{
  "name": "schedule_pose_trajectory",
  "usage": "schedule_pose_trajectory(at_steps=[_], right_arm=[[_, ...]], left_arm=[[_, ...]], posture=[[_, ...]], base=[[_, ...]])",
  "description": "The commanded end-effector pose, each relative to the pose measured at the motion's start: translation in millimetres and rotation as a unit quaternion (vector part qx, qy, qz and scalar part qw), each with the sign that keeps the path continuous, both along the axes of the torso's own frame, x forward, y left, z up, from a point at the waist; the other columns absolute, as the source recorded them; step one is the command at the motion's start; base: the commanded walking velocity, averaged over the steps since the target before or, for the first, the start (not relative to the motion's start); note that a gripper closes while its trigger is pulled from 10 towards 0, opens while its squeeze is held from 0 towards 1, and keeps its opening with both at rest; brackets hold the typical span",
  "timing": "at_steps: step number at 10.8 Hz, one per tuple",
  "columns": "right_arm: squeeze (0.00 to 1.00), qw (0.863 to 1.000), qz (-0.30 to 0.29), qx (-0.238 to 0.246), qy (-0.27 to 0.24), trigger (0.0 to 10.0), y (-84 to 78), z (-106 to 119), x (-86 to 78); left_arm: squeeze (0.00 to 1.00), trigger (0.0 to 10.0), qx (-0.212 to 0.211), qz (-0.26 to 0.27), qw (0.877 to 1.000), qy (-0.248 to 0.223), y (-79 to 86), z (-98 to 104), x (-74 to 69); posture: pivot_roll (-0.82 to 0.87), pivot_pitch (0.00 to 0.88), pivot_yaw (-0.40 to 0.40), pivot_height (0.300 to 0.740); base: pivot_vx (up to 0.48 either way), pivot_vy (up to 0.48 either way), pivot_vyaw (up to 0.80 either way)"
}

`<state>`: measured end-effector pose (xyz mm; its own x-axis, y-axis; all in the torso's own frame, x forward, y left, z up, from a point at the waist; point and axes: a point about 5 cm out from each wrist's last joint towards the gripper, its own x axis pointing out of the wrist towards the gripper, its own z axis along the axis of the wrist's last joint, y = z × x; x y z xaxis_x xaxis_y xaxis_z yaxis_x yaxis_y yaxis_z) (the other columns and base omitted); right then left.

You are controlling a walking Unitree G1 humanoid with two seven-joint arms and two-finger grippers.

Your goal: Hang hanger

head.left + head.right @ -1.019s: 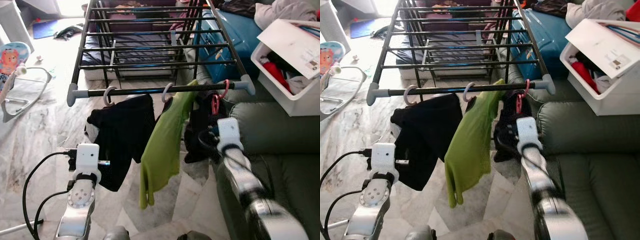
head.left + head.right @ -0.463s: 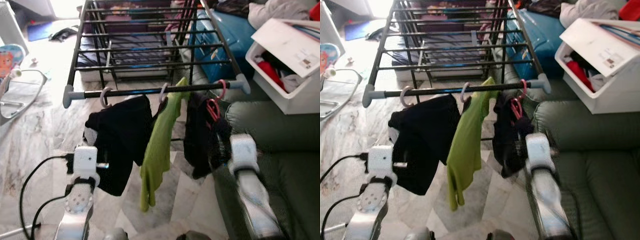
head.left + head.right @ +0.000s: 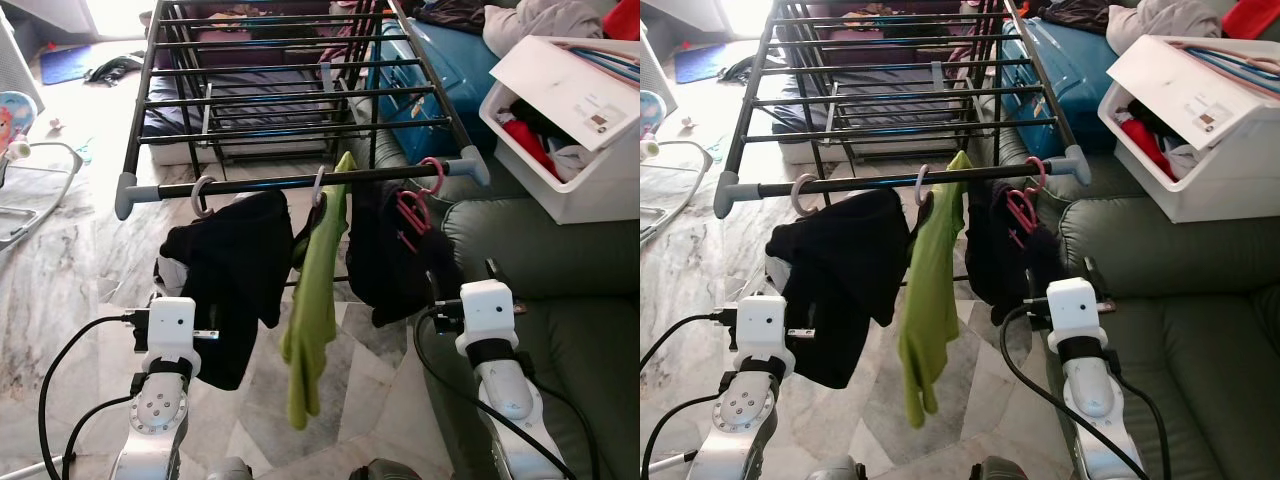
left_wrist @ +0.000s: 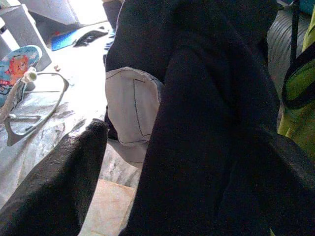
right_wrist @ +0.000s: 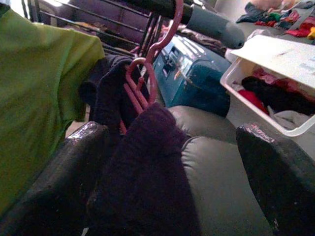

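Note:
A pink hanger (image 3: 430, 180) with a dark garment (image 3: 385, 260) hangs near the right end of the drying rack's front bar (image 3: 260, 185). Beside it on the same bar hang a green shirt (image 3: 318, 290) and a black garment (image 3: 230, 270), each on a grey hanger. My right gripper (image 5: 170, 130) is open, just short of the dark garment and below the pink hanger (image 5: 147, 73). Its wrist (image 3: 485, 305) sits low beside the sofa. My left gripper (image 4: 187, 135) is open, with the black garment (image 4: 211, 123) hanging between its fingers.
A green sofa (image 3: 560, 260) lies at the right, with a white bin (image 3: 570, 190) of clothes on its back. A blue suitcase (image 3: 440, 70) stands behind the rack. A baby bouncer (image 3: 30, 190) sits on the marble floor at the left. Cables trail from both wrists.
My right arm has drawn back and up from the pink hanger, which stays hooked on the bar with its dark garment. The camera has shifted a little. The left arm is still.

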<state>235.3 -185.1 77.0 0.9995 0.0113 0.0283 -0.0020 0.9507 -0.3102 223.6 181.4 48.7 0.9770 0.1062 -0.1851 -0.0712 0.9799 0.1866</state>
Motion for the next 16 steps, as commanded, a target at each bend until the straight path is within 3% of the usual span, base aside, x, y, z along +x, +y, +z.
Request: schedule_pose_trajectory(at_steps=[1, 6, 16], right_arm=[[0.0, 1.0, 0.016, -0.001, 0.007, 10.0, 1.7, 2.3, -3.3], [0.0, 0.999, 0.026, 0.0, 0.026, 10.0, 5.7, 1.0, -2.6], [0.0, 0.999, 0.027, 0.006, 0.031, 10.0, 8.8, -0.3, 1.4]], left_arm=[[0.0, 10.0, -0.001, -0.005, 1.0, -0.011, -1.2, 6.0, 0.9], [0.0, 10.0, 0.003, -0.008, 1.0, -0.01, -0.2, 7.7, 3.3], [0.0, 10.0, 0.002, -0.011, 1.0, -0.006, -2.4, 6.9, 6.0]], posture=[[-0.02, 0.0, -0.013, 0.74], [-0.02, 0.0, -0.006, 0.74], [-0.01, 0.0, -0.002, 0.74]], base=[[0.0, 0.0, 0.0], [-0.056, 0.0, 0.0], [-0.344, 0.0, 0.0]])
